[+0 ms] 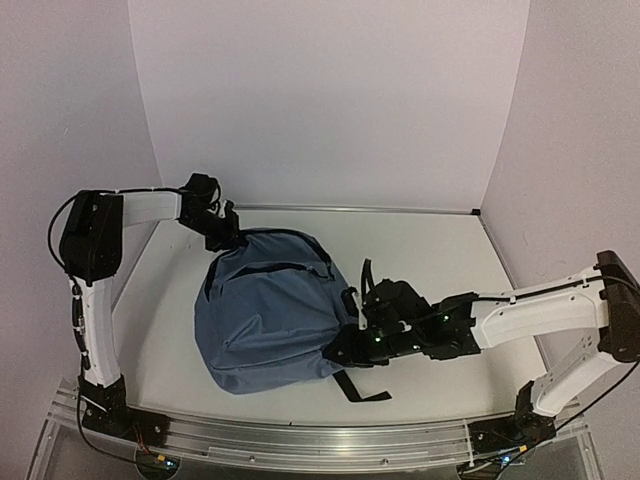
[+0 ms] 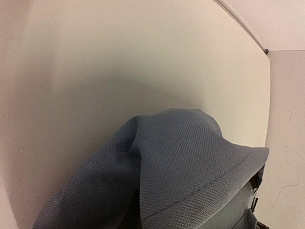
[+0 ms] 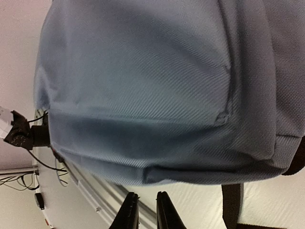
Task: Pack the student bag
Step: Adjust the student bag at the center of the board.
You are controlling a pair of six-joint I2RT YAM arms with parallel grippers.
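The left end effector (image 1: 224, 236) is clenched on a raised fold of fabric at the far left corner of the student bag (image 1: 268, 315). The bag lies slumped on the white tabletop (image 1: 440, 255) between the two arms. The right end effector (image 3: 146, 196) sits low beside the bag's near right edge, its fingers (image 3: 128, 210) a narrow gap apart and gripping nothing.

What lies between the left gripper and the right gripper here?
The student bag, in the top external view: its blue body spans from the left gripper at its far edge to the right gripper at its near right side.
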